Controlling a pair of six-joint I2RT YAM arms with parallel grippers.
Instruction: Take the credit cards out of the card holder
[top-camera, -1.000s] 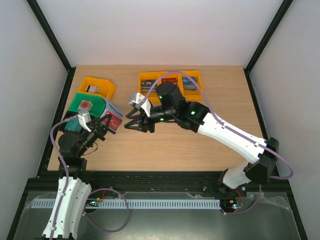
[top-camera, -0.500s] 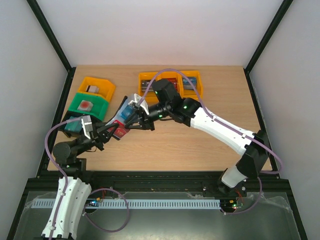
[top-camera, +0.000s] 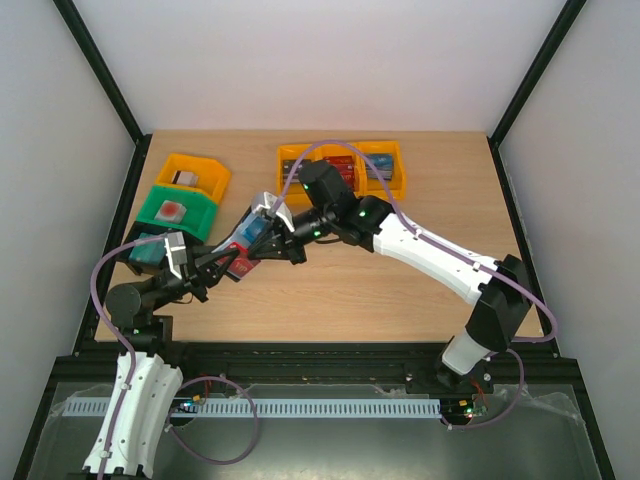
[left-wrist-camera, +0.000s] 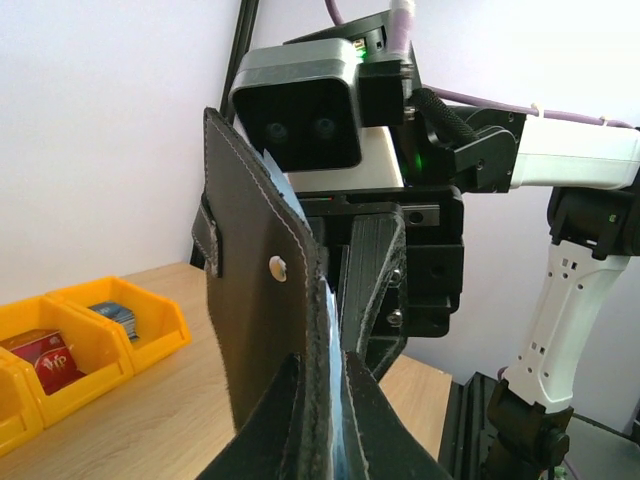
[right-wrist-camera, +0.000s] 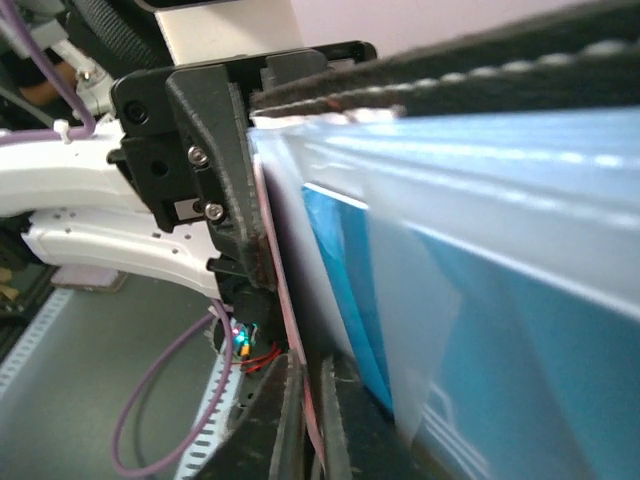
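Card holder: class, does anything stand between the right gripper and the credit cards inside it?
Nothing visible does. The left gripper holds the card holder upright above the table, and the right gripper sits right at the credit cards, its jaws pinching a thin card edge.

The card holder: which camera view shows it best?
The left wrist view: the card holder appears large and sharp there, with its black outside and stitching plain to see. The top external view shows it small and partly hidden. The right wrist view shows mostly its blurred blue inside.
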